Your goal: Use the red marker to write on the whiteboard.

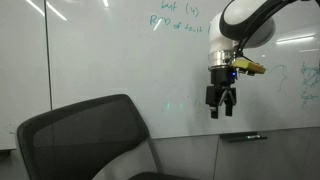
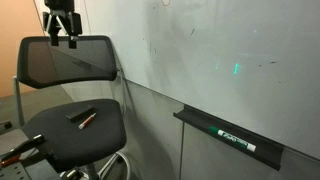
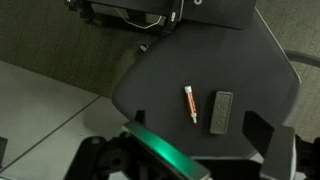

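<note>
Dim office corner
Black mesh-backed chair fills the frame's left side; pale grey wall panel at lower left

1. Both exterior views were dim, with flat, greyish indoor light, low resolution and soft detail.
2. The whiteboard was glossy. Pale streaks of overhead light reflected along its top edge and on the right.
3. In an exterior view a small green glint sat on the panel, and the left edge had a warm orange cast.
4. The chair read near black, with mesh detail mostly lost.
5. In the wrist view the seat was dark and the wall panel a brighter pale grey. A green glowing arc at the bottom and the parts around it were blurred and out of focus.
</note>
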Controlling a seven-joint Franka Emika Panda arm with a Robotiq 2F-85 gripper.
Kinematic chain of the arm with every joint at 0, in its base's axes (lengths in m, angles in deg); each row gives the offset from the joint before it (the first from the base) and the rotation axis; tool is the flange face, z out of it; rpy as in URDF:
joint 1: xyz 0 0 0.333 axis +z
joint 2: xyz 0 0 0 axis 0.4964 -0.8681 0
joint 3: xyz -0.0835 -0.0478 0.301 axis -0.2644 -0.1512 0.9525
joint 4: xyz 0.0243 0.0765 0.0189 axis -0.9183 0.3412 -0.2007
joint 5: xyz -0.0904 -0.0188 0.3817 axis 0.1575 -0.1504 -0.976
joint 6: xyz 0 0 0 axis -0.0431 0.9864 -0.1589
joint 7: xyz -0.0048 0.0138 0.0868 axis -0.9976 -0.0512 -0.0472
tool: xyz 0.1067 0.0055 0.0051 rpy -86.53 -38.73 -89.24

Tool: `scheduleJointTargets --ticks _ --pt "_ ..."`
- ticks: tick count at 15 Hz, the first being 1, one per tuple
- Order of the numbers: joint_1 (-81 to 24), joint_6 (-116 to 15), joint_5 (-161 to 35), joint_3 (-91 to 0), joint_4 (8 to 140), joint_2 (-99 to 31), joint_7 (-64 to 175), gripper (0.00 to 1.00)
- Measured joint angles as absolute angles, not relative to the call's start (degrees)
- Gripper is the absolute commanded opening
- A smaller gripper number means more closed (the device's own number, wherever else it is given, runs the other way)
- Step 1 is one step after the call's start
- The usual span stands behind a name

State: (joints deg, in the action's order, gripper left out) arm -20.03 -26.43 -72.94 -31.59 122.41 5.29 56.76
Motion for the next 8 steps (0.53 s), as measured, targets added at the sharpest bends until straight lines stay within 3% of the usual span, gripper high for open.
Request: scheduleJointTargets --ticks 8 --pt "-20.0 -26.4 -72.9 -31.6 121.7 5.4 56.8 1.00"
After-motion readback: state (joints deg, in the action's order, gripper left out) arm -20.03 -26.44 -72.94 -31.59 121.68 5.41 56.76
